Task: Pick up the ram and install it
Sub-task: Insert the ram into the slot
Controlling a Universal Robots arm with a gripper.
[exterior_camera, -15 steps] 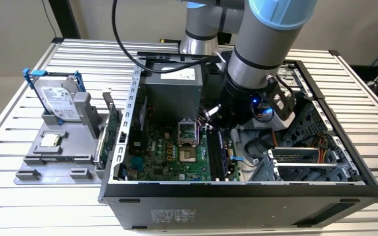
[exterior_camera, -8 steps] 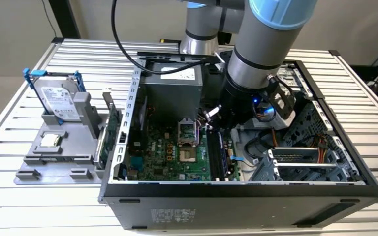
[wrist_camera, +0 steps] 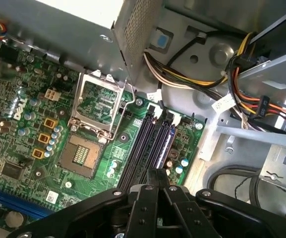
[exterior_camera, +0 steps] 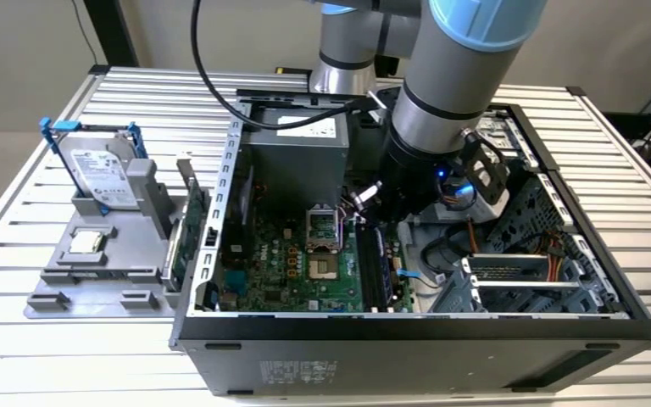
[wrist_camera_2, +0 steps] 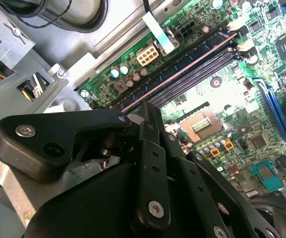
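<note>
Black gripper [wrist_camera: 156, 186] fingers pressed together, pinching the ram [wrist_camera_2: 175, 75] edge-on over the motherboard's [exterior_camera: 292, 263] slots [wrist_camera: 150, 144] (seating looks partial). Judgement: keep it vertical, push straight down evenly.

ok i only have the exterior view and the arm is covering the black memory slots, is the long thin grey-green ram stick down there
observer: Yes. In the second wrist view the long thin ram stick stands on edge along the black memory slots, running out from the gripper.
operator: is it seated
observer: Cannot tell. In the first wrist view the gripper hangs right over the near end of the slots and hides that part.
operator: and the far end
observer: In the first wrist view, white latch tabs show at the slots' far end.
</note>
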